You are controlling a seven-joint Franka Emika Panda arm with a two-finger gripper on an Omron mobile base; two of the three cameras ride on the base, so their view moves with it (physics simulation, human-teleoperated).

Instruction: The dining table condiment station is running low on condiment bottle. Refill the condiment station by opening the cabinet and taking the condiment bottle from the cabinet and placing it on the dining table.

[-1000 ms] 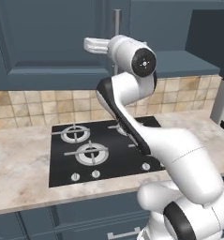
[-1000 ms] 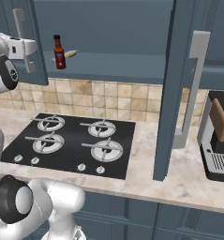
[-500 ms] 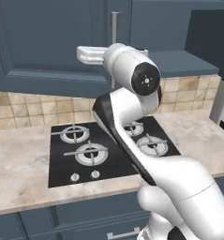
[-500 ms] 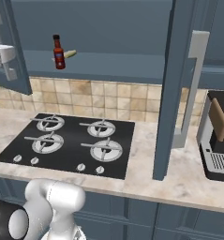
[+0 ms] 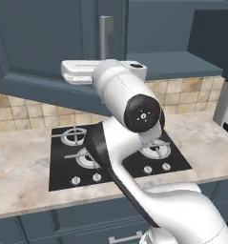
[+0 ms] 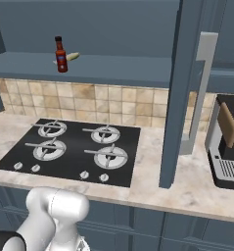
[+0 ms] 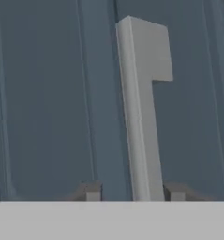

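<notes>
The condiment bottle (image 6: 61, 54) stands upright on the floor of the open cabinet (image 6: 113, 29), toward its left end, long axis straight up and down with the black cap on top and the narrow neck below it. A small bluish label wraps the red body; whatever is printed on it is too small to read. Just behind and to the right of the bottle lies a small pale yellowish thing (image 6: 72, 57) on its side, too blurred to name.

The cabinet hangs above a tiled backsplash (image 6: 89, 100) and a black gas hob (image 6: 74, 152) set into a marbled stone counter (image 6: 187, 188). From the right base view the right-hand door (image 6: 179, 93) stands swung out toward me, seen nearly edge-on, its long silver bar handle (image 6: 199, 93) running vertically. To the far right on the counter sits a dark appliance (image 6: 228, 147) with a brown wooden piece at its front.

From the left base view the left-hand door (image 5: 44, 45) is also swung outward, and the white arm reaches up toward its silver handle (image 5: 105, 38). In the hand view that handle (image 7: 141, 112) runs up the picture as a pale bar with its mounting block at the top, against the blue door panel (image 7: 48, 103). The gripper (image 7: 135, 193) has its two fingertips (image 7: 93, 192) set one on each side of the bar, spread somewhat wider than it, with a wide strip of blue door showing between the left tip and the bar and none between the right tip and the bar. I cannot tell for sure whether either tip touches the handle.
</notes>
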